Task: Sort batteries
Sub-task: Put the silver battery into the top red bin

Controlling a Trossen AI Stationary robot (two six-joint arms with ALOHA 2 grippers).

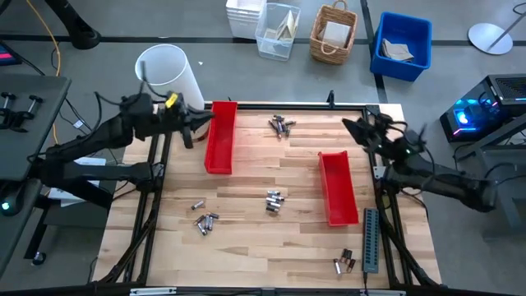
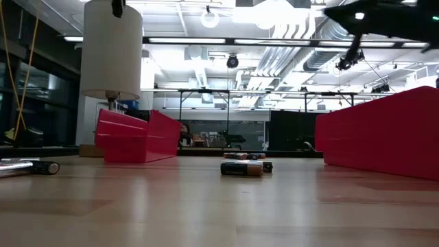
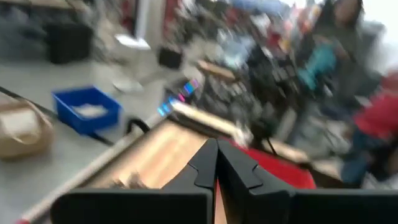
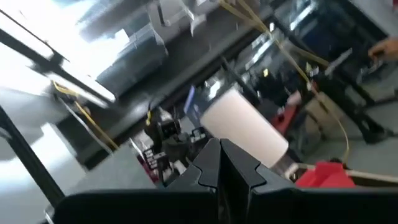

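Note:
The batteries lie on the wooden table in several small clusters: near the far edge point(image 1: 281, 126), in the middle point(image 1: 274, 200), toward the left point(image 1: 205, 220) and by the near right corner point(image 1: 345, 263). In the low view, the middle cluster point(image 2: 243, 167) rests on its sides. Two red trays stand on the table, a left one point(image 1: 220, 136) and a right one point(image 1: 337, 187). My left gripper point(image 1: 201, 123) hovers shut beside the left tray's far end; its fingers point(image 3: 216, 149) are together. My right gripper point(image 1: 353, 127) is shut above the table's far right, with its fingers point(image 4: 219, 146) closed.
A long grey ridged strip point(image 1: 371, 240) lies along the right edge. A white cylinder point(image 1: 171, 74) stands on the table's far left corner. Beyond the far edge are a clear bin point(image 1: 275, 31), a wicker basket point(image 1: 333, 33) and a blue bin point(image 1: 403, 45).

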